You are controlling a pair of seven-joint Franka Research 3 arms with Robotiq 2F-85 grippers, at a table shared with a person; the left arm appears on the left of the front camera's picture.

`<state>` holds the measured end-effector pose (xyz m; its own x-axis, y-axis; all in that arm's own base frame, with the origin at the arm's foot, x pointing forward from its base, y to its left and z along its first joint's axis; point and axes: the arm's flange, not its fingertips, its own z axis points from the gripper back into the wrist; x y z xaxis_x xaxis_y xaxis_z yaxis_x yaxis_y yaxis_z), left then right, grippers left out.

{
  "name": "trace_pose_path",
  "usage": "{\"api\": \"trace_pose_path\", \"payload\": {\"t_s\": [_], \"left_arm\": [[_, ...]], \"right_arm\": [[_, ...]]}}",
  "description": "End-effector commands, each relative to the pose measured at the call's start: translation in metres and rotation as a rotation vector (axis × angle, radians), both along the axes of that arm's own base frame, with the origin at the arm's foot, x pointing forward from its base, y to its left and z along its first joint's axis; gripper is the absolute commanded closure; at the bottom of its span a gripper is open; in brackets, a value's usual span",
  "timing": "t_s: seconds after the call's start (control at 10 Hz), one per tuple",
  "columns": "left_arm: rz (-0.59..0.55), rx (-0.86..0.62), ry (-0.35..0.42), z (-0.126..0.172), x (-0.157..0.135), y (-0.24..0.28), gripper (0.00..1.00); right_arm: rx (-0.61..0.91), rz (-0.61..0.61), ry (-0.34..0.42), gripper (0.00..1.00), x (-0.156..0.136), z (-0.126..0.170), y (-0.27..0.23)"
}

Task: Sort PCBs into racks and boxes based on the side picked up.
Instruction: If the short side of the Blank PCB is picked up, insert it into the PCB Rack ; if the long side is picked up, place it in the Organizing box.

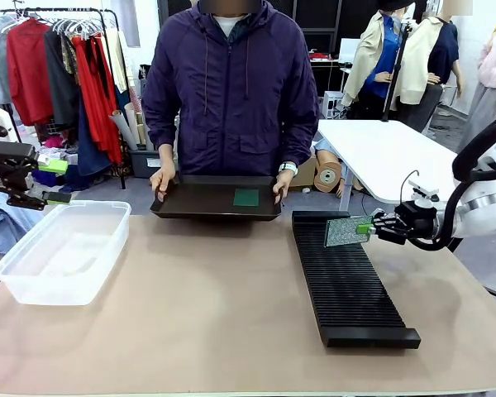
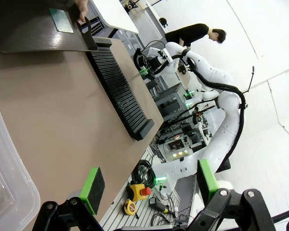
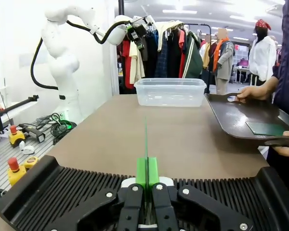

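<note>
Table (image 1: 231, 331) surface filled the lower frame of the front view. Right of centre lay the long black rack (image 1: 351, 285). At the left stood the clear box (image 1: 62, 248), with the left arm's fingers (image 2: 92, 190) spread and empty near it. A person's hands (image 1: 163, 184) held a dark tray (image 1: 198, 203) at top centre, one board (image 1: 246, 198) lying on it. Over the rack's far end, the right arm's fingers (image 1: 364, 225) pinched another board (image 1: 343, 231) upright. Slotting seemed the step in hand; next, the board's edge needed lining up with a slot, then lowering straight.
</note>
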<state>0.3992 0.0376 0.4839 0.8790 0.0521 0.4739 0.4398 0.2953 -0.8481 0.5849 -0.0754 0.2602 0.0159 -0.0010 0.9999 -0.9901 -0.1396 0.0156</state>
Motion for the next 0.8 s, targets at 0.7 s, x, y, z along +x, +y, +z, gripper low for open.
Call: {"api": "trace_pose_path", "payload": {"t_s": [0.7], "left_arm": [[0.0, -0.013, 0.007, 0.002, -0.001, 0.0, 0.0]], "right_arm": [[0.003, -0.105, -0.047, 1.0, 0.024, -0.028, -0.006]]}}
